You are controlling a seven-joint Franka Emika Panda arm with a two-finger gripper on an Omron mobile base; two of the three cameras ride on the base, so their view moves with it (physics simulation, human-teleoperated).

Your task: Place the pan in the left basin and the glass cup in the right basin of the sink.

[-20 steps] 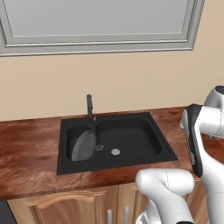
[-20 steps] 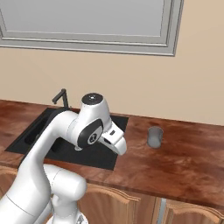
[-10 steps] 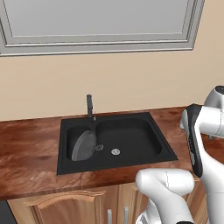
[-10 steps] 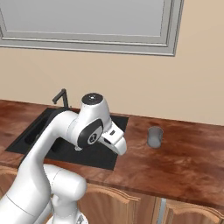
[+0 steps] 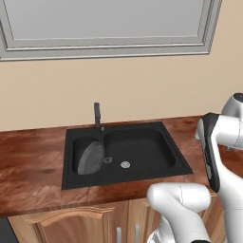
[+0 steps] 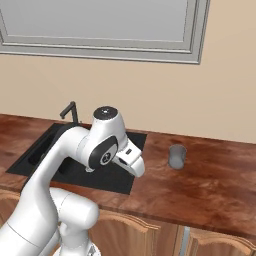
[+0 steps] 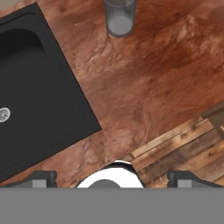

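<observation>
Pan (image 5: 91, 158) lies tilted in the left basin (image 5: 85, 154) of the black sink (image 5: 124, 153), leaning on its right wall. Glass cup (image 6: 176, 156) stands upright on the wooden counter (image 6: 210, 185), right of the sink. Gripper (image 7: 112, 180) hovers over the counter, jaws wide apart, empty.

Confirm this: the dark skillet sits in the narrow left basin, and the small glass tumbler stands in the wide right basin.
Half right. The dark grey round skillet does sit in the narrow left basin, but the small translucent glass tumbler stands on the wooden counter right of the black sink, as the right base view shows.
</observation>
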